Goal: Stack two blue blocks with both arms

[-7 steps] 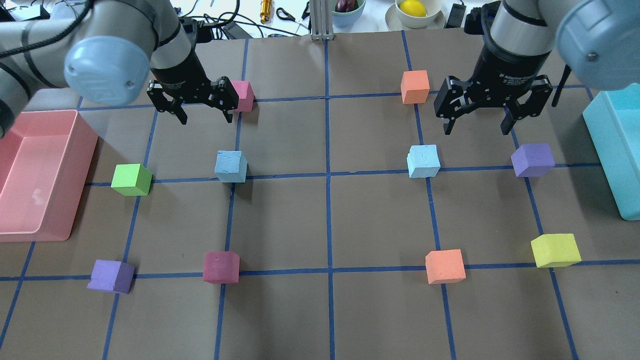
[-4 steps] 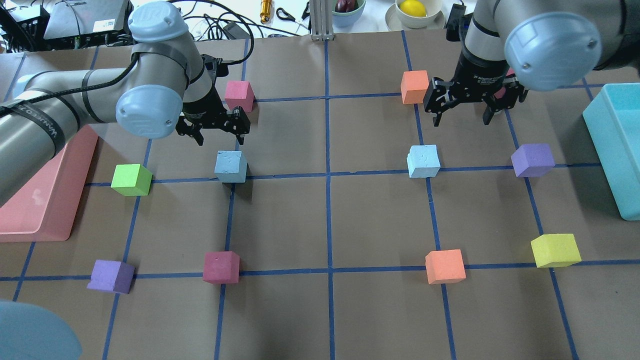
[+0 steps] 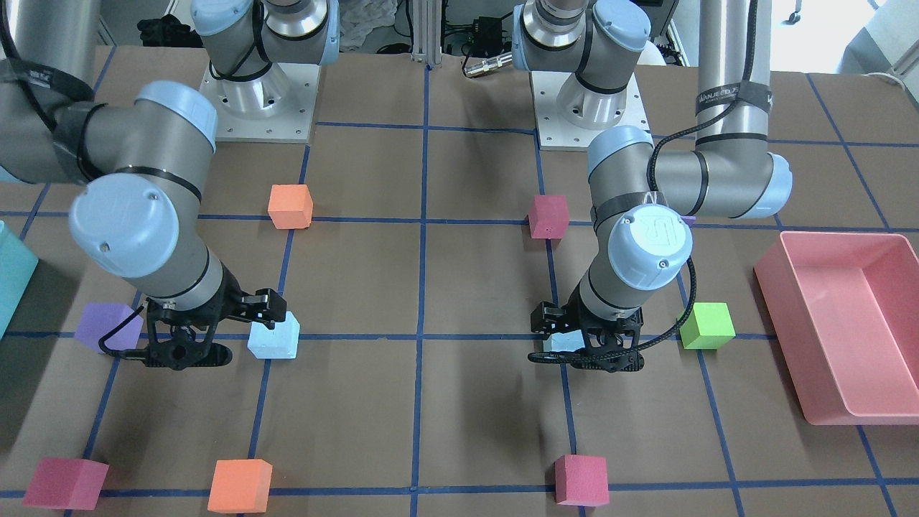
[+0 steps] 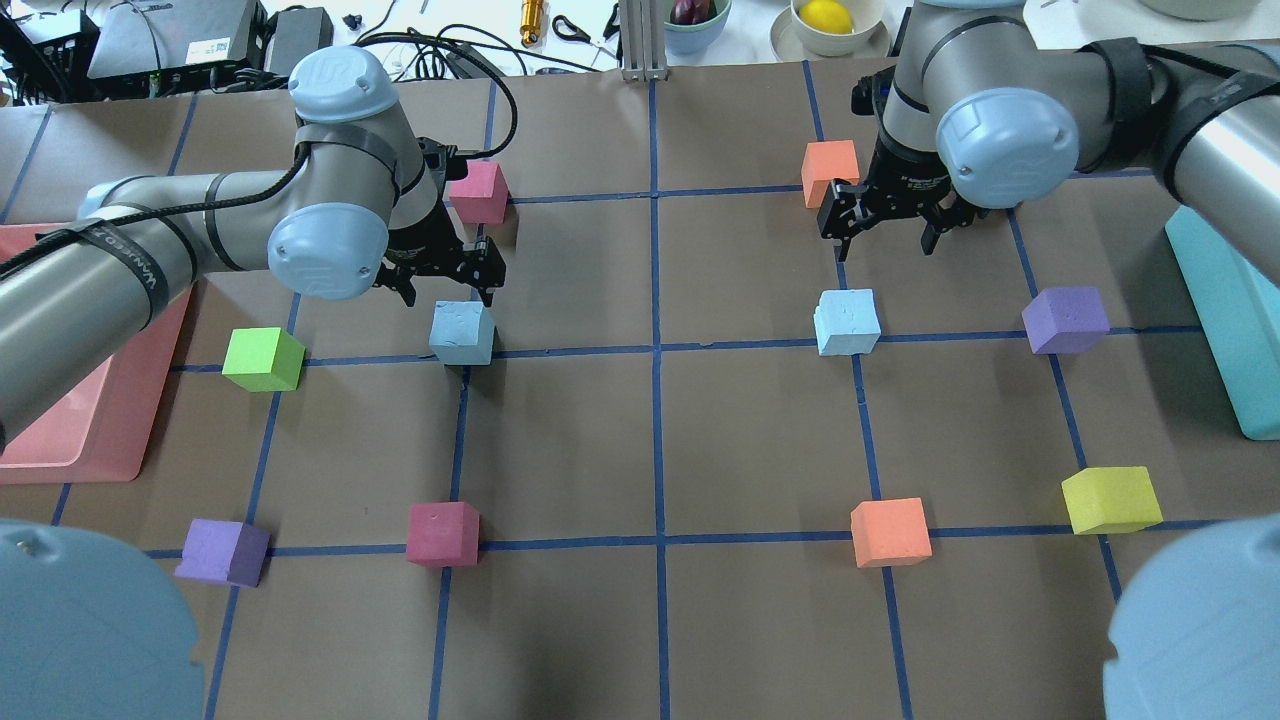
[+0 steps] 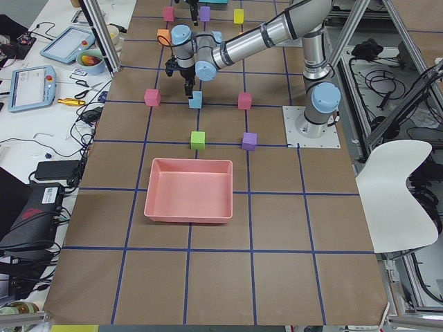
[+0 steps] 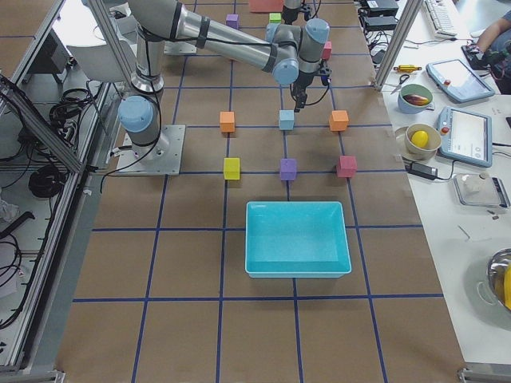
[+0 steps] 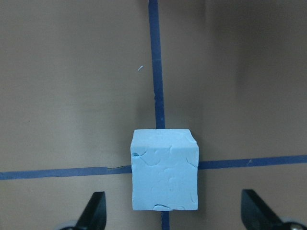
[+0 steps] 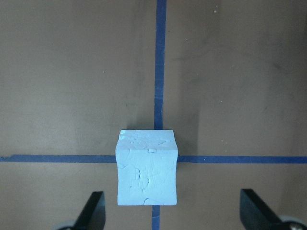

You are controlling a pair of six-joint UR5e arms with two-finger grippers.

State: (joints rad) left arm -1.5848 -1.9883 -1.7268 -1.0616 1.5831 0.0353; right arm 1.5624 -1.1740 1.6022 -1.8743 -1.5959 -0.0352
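Two pale blue blocks stand apart on the brown table, the left blue block and the right blue block. My left gripper is open and hovers just above and behind the left block. In the left wrist view the block lies low between the fingertips. My right gripper is open and hangs above the right block, a little farther off. In the right wrist view that block is left of centre between the fingertips. In the front-facing view the left gripper partly hides its block.
A pink bin stands at the left edge and a teal bin at the right edge. Other cubes are near: green, pink, orange, purple, yellow, maroon.
Both arms have come down. The left gripper has closed in on the left blue block; the right gripper has shifted left towards the right blue block. Both stay open.
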